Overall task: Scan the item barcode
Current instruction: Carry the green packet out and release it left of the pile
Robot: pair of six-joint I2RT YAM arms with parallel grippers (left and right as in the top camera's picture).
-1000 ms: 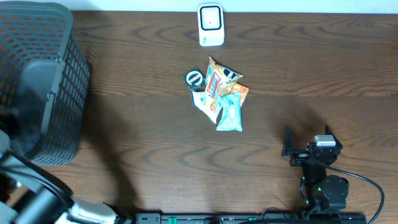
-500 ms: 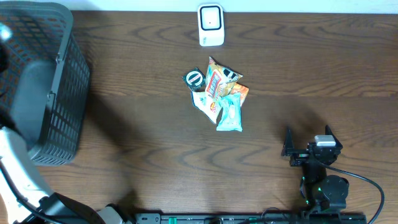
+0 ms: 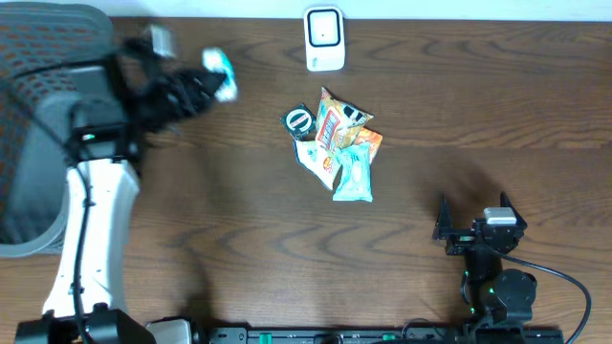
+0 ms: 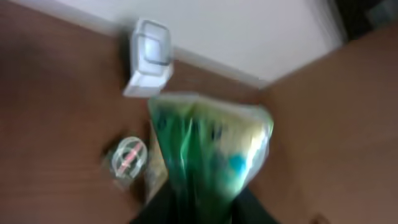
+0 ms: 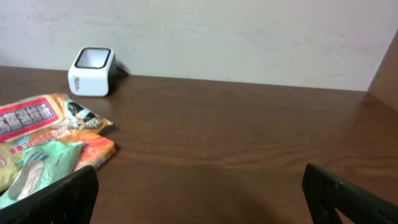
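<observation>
Left tool (image 3: 205, 82) pinches a green packet (image 4: 208, 149), nearly closed.

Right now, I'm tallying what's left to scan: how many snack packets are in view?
6: a green packet in the left gripper; five in the central pile: black packet, red-yellow packet, orange packet, mint packet, white packet. Others may hide beneath.

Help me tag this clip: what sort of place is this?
Likely a mock shop checkout on a wooden table: a white scanner, a mesh basket and a pile of snack packets.
</observation>
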